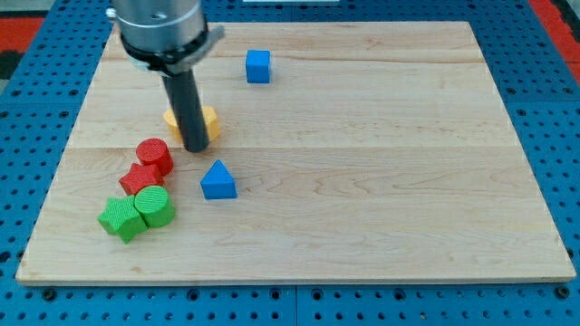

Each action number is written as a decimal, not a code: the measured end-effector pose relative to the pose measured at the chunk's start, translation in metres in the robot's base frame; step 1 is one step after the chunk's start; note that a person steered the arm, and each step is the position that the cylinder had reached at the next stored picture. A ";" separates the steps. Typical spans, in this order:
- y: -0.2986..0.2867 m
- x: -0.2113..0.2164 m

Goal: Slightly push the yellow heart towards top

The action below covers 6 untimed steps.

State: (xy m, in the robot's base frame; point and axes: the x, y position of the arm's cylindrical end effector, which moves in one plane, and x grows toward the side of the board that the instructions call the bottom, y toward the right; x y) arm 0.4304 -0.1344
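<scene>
The yellow heart (208, 122) lies on the wooden board (381, 163) in the upper left part, mostly hidden behind my dark rod. My tip (196, 148) rests on the board at the heart's lower edge, touching or almost touching it. A red cylinder (155, 155) stands just to the left of the tip.
A red star-like block (139, 178) sits under the red cylinder. A green star (119, 217) and a green cylinder (155, 206) sit at the lower left. A blue triangle (217, 181) lies below the tip. A blue cube (258, 66) is near the top.
</scene>
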 end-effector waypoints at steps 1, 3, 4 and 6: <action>0.014 -0.036; 0.059 -0.078; 0.057 -0.035; -0.006 0.003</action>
